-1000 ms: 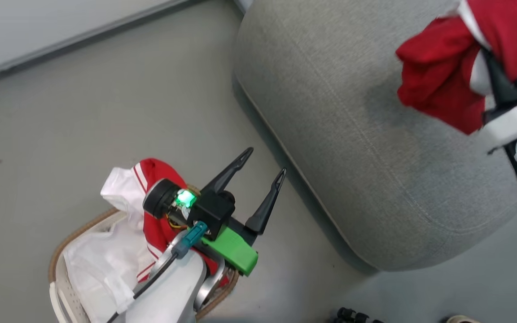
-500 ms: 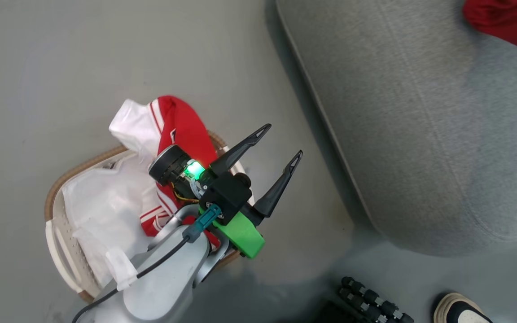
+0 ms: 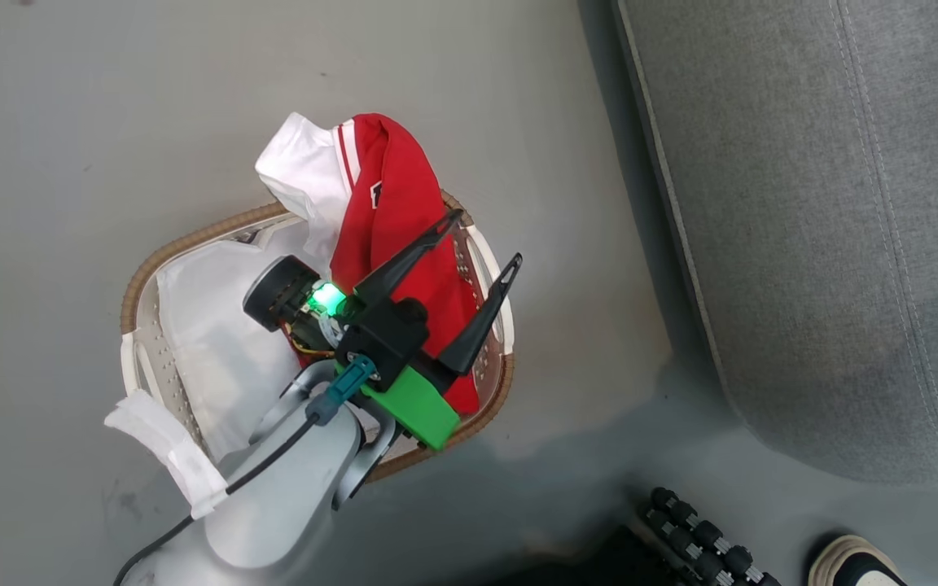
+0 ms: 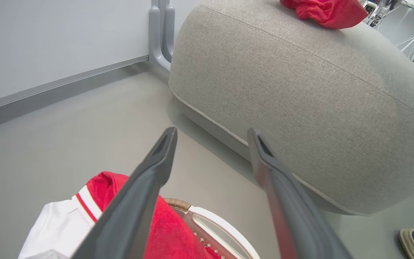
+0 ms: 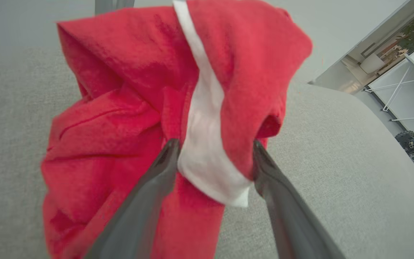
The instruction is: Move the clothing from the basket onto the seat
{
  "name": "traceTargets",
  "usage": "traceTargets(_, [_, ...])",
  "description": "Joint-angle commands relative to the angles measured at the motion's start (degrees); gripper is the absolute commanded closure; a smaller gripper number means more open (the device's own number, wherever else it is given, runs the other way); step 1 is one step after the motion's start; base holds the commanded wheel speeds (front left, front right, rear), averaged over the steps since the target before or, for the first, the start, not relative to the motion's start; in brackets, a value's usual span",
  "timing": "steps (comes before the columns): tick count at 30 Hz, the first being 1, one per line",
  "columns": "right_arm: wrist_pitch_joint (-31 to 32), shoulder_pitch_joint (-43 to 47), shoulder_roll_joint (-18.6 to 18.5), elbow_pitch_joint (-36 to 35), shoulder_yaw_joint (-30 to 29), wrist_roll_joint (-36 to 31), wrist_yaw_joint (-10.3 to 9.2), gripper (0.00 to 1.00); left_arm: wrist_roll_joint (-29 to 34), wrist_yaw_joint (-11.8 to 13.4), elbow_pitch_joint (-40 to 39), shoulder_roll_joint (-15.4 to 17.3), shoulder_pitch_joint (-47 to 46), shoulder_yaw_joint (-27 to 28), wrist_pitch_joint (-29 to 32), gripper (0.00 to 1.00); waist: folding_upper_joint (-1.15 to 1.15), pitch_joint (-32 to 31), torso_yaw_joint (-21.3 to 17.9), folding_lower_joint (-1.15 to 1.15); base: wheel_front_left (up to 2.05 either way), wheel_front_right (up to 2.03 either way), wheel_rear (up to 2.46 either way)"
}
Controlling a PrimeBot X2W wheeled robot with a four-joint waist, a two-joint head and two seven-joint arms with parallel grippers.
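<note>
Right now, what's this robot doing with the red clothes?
It's emptying a basket onto a seat. Its right gripper is open around a red garment bunched on the seat. Its left gripper hangs open over the basket, where red and white clothes lie waiting.

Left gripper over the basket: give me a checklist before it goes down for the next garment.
1. Left gripper fingers open: ok.
2. Left gripper above the clothing in the basket: ok.
3. Clothing inside the basket rim: not ok, it drapes over the rim.
4. Bare room on the seat: ok.
5. Right gripper free of its red garment: cannot tell, cloth lies between its open fingers.
</note>
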Motion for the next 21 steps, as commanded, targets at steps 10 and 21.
traceTargets(10, [-0.26,17.82,4.28,-13.43,-3.51,-1.44,-0.08,0.00,-1.93,1.21,1.19,-0.86,2.77,5.33,-0.43,0.00,0.00,-9.38,-0.81,-0.01,0.00,0.00,0.00])
traceTargets(21, [-0.26,29.01,9.77,-31.87,1.73,1.08,-0.08,0.00,-1.10,1.44,0.96,-2.15,9.81,13.55,-0.44,0.00,0.00,-18.48,2.53,-0.01,0.00,0.00,0.00])
